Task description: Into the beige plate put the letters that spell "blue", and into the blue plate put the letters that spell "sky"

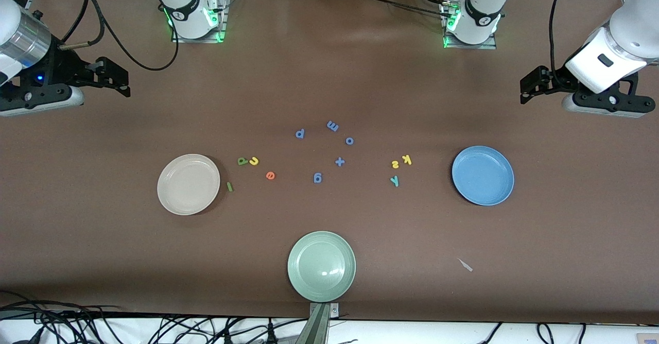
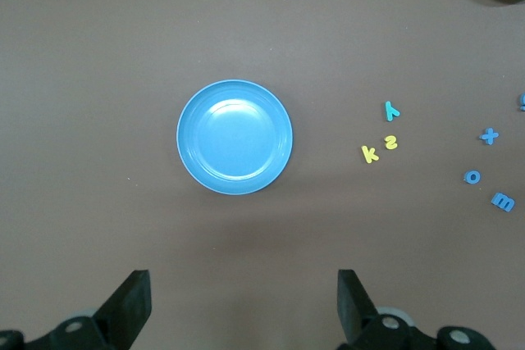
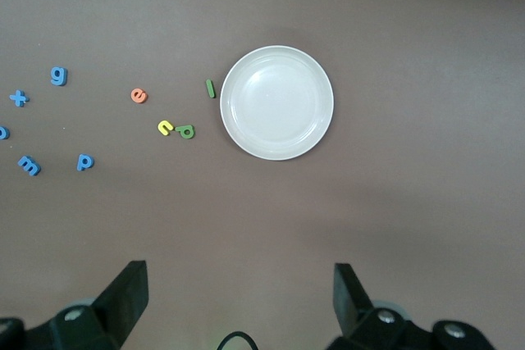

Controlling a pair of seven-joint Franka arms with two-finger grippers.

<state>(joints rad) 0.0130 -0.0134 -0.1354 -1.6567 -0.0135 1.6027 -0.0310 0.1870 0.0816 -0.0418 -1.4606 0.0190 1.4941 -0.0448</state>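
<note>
Right gripper hangs over bare table at its own end, jaws spread wide and empty. Ahead of it, toward the table's middle, sits the beige plate, nothing in it yet. Just past the plate from this gripper come its four letters: the green l almost at the rim, then the dark b touching the yellow u, then the orange e a little apart.

My call: the l is the easy opener, closest to the plate. It is a thin bar, so I would close across its narrow width and come straight down. The b and u look risky, since a jaw set between them could drag both; better to take the u from its free side.

Mid-table, the blue letters are decoys, well apart from either gripper, and the green plate nearest the camera gets nothing.

Onward to the other side: the teal y stands alone, the yellow s and k nearly touch, and the blue plate lies between them and the left gripper, also empty.

Left gripper waits over its end of the table, fingers wide apart, holding nothing. For this one I would start with the y, clear of its neighbours, and keep the descent low and slow, because flat letters give little to pinch.
</note>
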